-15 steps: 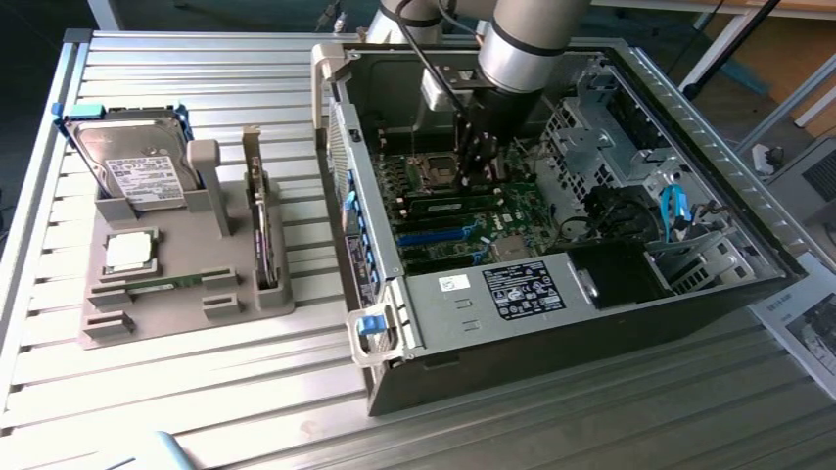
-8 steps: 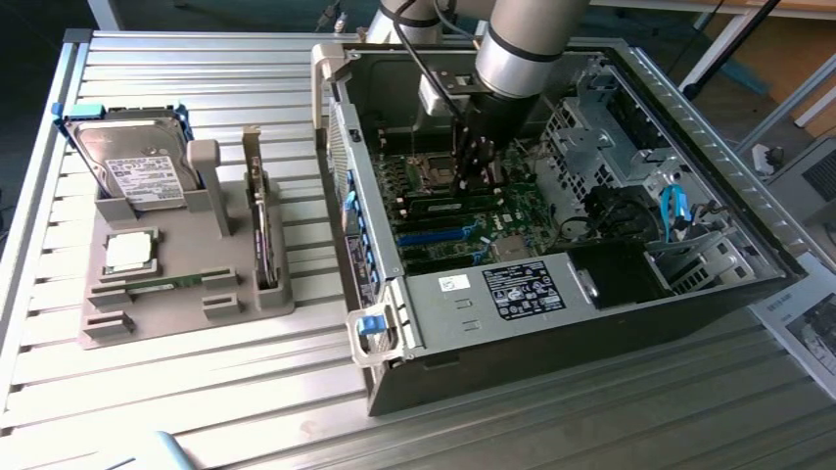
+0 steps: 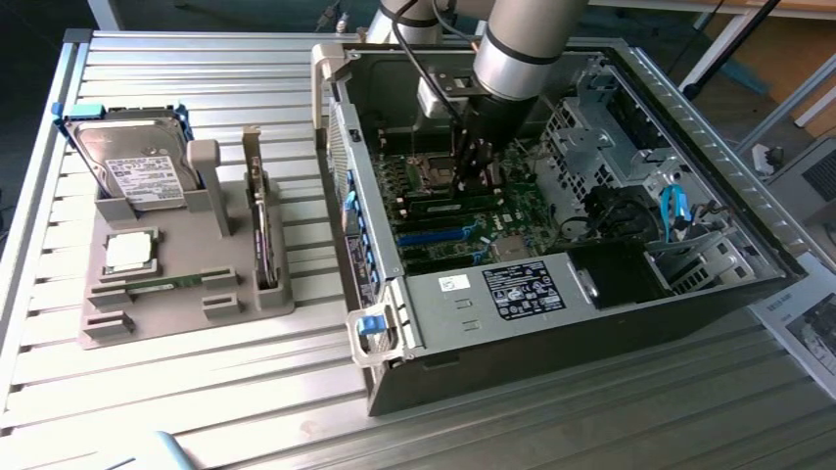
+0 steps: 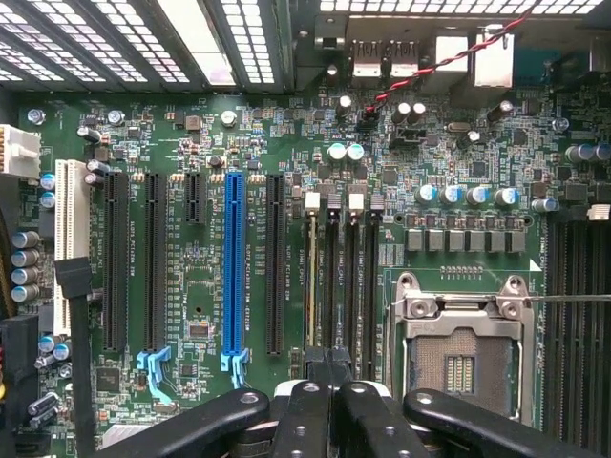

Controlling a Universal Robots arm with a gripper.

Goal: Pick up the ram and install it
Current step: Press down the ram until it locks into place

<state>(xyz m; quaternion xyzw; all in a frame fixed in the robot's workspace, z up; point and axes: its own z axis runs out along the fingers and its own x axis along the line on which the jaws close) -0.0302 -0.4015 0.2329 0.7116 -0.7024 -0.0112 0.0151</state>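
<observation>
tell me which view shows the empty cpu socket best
The wrist view: the cpu socket is seen close and square-on, metal frame and pin grid clear. In the exterior view the cpu socket is a small dark square, partly behind the arm.

Below the end effector, the memory slots are cut off by its dark fingers, so their near ends are hidden. Beside it, the processor socket runs under the finger housing. Print on the power supply label, well clear of the end effector, is too small to read.
</observation>
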